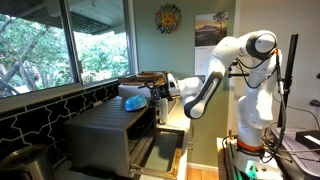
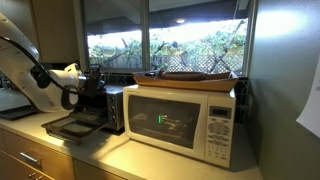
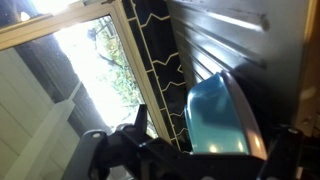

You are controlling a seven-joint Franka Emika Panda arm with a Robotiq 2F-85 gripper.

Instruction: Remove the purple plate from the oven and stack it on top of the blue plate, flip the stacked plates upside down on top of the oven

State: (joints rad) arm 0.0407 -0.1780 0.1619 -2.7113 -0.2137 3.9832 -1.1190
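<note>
In both exterior views daylight floods in through the windows [image 1: 60, 40] [image 2: 165, 40], leaving the room inside dim and the oven [image 1: 105, 135] in shadow. All 3 pictures are coarse and soft. The wrist view is the blurriest: the sky at its upper left is blown out white, pale glare streaks its upper right, and the blue plate [image 3: 220, 115] shows a dull sheen above dark, unfocused shapes along the bottom.

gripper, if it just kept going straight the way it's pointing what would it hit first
Most likely the blue plate, right ahead of the gripper on top of the oven; whether they touch is unclear.
</note>
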